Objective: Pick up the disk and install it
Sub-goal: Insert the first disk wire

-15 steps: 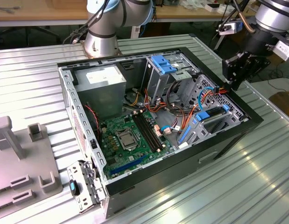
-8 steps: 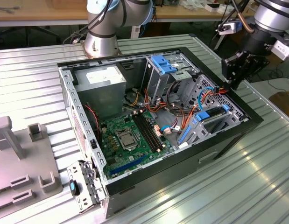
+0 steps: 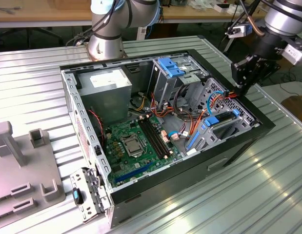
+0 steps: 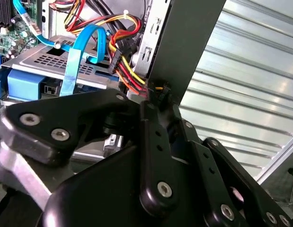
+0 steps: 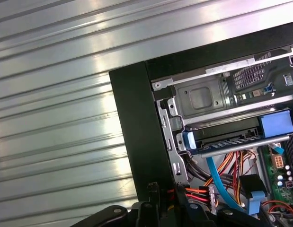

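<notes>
In the exterior view, a grey fixture block (image 3: 14, 165) stood on the ribbed metal table (image 3: 33, 78), at 9 o'clock from the open computer case (image 3: 155, 187). The arm base (image 3: 106, 34) stood on the table at 11 o'clock from the case.

Inside the case we noted, from left to right:
- the power supply (image 3: 103, 84), in the 11 o'clock corner;
- the motherboard (image 3: 133, 144), on the case floor toward 7 o'clock;
- the blue bracket (image 3: 170, 66), on top of the metal drive cage at 12 o'clock.

The disk (image 3: 223, 126) stood on edge in the drive bay at the 3 o'clock side of the case. Its dark body sat in the blue carrier frame. A thin blue cable (image 3: 212, 100) and red and orange wires (image 3: 220, 103) ran just beside it, at its 12 o'clock.

The tool (image 3: 242, 87) hovered at 2 o'clock from the case, over the black rim near the disk bay and apart from the disk.

In the first wrist view, the disk (image 5: 226, 136) sat in its bay inside the case corner, and the tool (image 5: 166, 194) stood just beside the case wall above the wires. In the second wrist view, the tool (image 4: 158, 92) was close to the wire bundle, and we could not tell whether it touched.

The tool was mostly closed, but we could not tell whether it had hold of anything.
</notes>
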### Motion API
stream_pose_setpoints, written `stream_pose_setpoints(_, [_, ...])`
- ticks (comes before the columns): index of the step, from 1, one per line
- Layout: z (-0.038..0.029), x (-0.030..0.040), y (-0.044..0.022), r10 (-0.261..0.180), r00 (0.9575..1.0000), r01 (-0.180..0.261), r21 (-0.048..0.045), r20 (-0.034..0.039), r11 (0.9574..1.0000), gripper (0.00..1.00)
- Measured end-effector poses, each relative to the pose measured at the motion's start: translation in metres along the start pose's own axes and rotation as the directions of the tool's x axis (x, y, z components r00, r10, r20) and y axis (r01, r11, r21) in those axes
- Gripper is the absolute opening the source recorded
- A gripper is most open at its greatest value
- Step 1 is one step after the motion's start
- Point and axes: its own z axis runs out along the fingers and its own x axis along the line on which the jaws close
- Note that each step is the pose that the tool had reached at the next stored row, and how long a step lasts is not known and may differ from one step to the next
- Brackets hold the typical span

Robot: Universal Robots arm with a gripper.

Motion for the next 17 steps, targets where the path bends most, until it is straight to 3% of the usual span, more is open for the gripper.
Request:
stream_pose_setpoints(1, [0.0001,0.0000,0.0000,0.000,1.0000,0.000,0.0001,0.0001,1.0000,0.23])
stream_pose_setpoints(17, [-0.0016,0.0024,-0.0005,0.040,0.9992,-0.040,-0.0001,0.0021,0.9992,0.23])
